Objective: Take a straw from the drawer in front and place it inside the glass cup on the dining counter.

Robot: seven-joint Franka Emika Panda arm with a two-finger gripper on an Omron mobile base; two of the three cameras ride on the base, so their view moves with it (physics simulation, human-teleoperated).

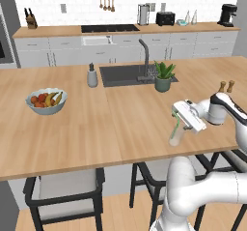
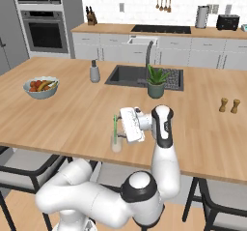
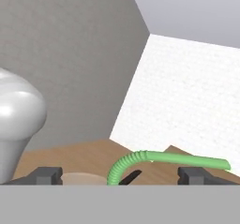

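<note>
The glass cup (image 1: 175, 138) (image 2: 116, 144) stands on the dining counter (image 1: 77, 133) close to its front edge. The green straw (image 1: 176, 124) (image 2: 115, 126) stands in the cup and sticks out above its rim. My gripper (image 1: 179, 118) (image 2: 120, 124) lies on its side just right of the straw's top, open. In the hand view the bent straw (image 3: 178, 159) runs between the two fingertips (image 3: 47, 174), which stand wide apart around it. The drawer is open below the cooktop at the back.
A fruit bowl (image 1: 47, 101) sits at the left. A soap dispenser (image 1: 92, 76), the dark sink (image 1: 126, 75) with its faucet and a potted plant (image 1: 163, 77) stand further back. Two small shakers (image 1: 226, 86) are at the right. Stools (image 1: 62, 186) stand under the counter's front edge.
</note>
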